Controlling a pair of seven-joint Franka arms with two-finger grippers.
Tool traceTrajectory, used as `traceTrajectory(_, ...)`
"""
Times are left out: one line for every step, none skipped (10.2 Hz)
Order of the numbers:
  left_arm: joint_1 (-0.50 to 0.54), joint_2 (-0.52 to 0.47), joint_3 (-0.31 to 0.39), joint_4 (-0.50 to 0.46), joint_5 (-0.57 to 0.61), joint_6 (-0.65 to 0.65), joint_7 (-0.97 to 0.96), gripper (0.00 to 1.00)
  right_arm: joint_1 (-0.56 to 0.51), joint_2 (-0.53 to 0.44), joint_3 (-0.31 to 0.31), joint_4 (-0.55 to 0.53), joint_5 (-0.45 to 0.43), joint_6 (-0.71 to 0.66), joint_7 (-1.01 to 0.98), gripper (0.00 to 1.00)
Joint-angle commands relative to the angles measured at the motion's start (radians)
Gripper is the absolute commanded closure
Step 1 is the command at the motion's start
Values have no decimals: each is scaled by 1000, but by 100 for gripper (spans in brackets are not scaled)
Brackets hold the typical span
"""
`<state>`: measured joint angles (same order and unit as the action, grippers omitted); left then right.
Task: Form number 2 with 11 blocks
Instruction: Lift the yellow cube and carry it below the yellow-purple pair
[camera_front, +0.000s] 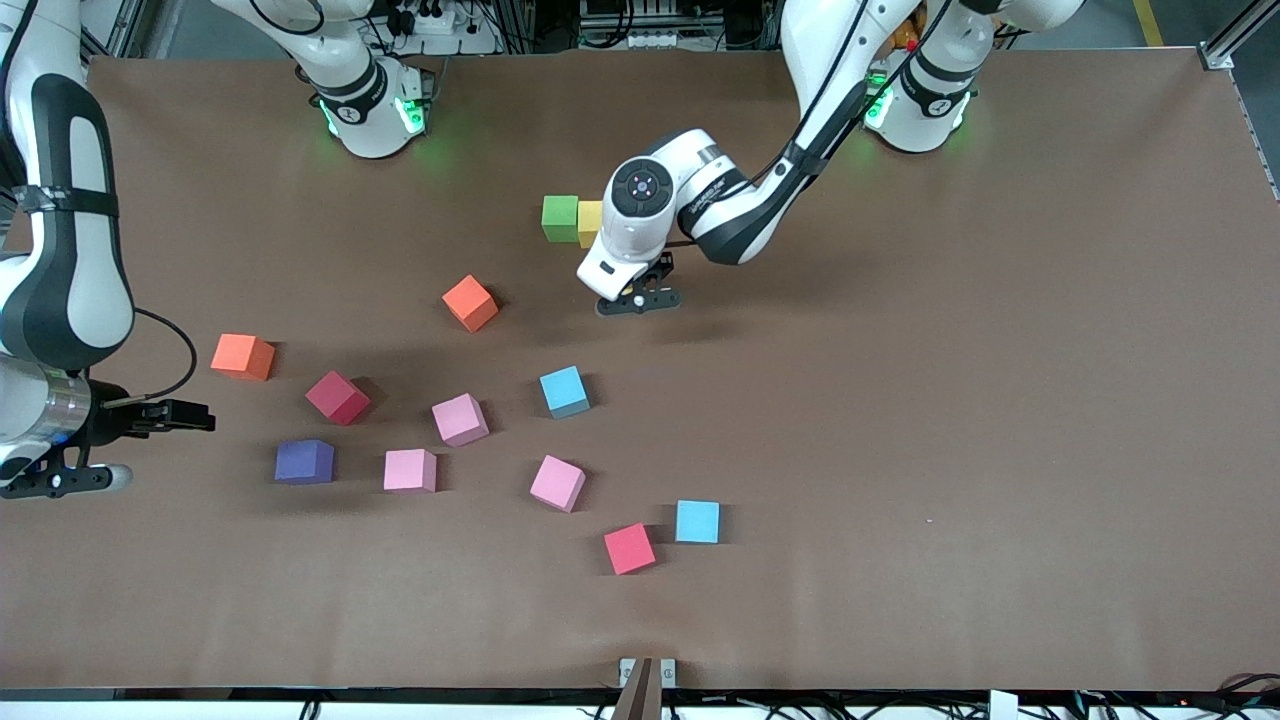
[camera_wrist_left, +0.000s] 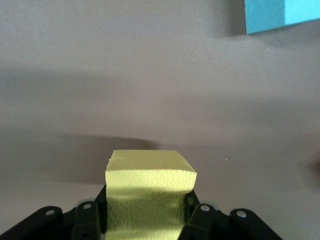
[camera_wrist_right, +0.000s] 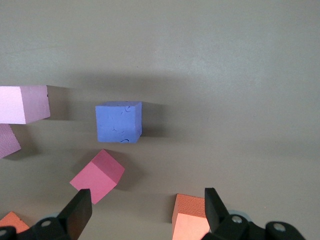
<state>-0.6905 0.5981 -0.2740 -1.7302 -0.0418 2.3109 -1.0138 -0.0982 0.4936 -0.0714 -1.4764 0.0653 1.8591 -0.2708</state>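
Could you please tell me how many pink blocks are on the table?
3: one beside the light blue block, one beside the purple block, one nearest the front camera.

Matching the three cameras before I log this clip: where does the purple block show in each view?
Front view: purple block, low, toward the right arm's end, beside a pink block.
Left wrist view: not in it.
Right wrist view: purple block, mid-picture, above the open right tool.
Shared landmark: the dark red block next to it.

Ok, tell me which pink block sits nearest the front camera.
The pink block beside the red block; the other two pink ones lie farther back, toward the right arm's end.
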Motion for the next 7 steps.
traceTrajectory(12,-67,-7,-107,6,72,41,94,-14,0,10,5,19,-1,-21,0)
traceTrajectory(14,-78,-13,-159,25,161,41,94,-14,0,10,5,19,-1,-21,0)
traceTrajectory(14,-78,-13,-166,26,177,41,94,-14,0,10,5,19,-1,-21,0)
traceTrajectory(12,-78,-14,-164,26,183,41,94,-14,0,10,5,19,-1,-19,0)
traceTrajectory(11,-78,-14,-172,36,192,41,94,-14,0,10,5,19,-1,-21,0)
traceTrajectory(9,-78,-17,-183,78,202,29,94,-14,0,10,5,19,-1,-21,0)
traceTrajectory(9,-77,-27,-189,85,214,9,94,-14,0,10,5,19,-1,-21,0)
